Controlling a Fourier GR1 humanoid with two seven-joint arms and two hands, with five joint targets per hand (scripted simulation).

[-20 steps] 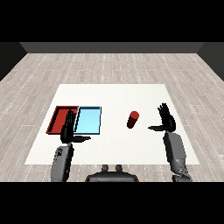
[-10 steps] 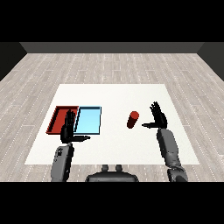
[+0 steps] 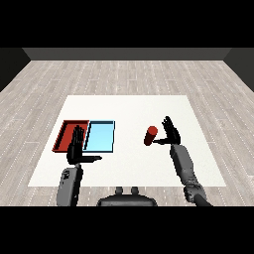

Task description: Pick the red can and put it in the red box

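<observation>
The red can [image 3: 151, 136] stands upright on the white table [image 3: 129, 109], right of centre. My right hand [image 3: 169, 133] is open just to the right of the can, fingers straight and thumb reaching toward it, very close but not curled round it. The red tray [image 3: 65, 133] lies at the left with nothing in it. My left hand [image 3: 77, 148] is open, fingers straight up, hovering over the near edge of the red tray and partly covering it.
A light blue tray [image 3: 101, 136] lies right beside the red tray, between it and the can. The table's front edge runs just behind my forearms, with wooden floor around the table.
My right hand has moved left, from well right of the can to right beside it. The left hand and the can have stayed put.
</observation>
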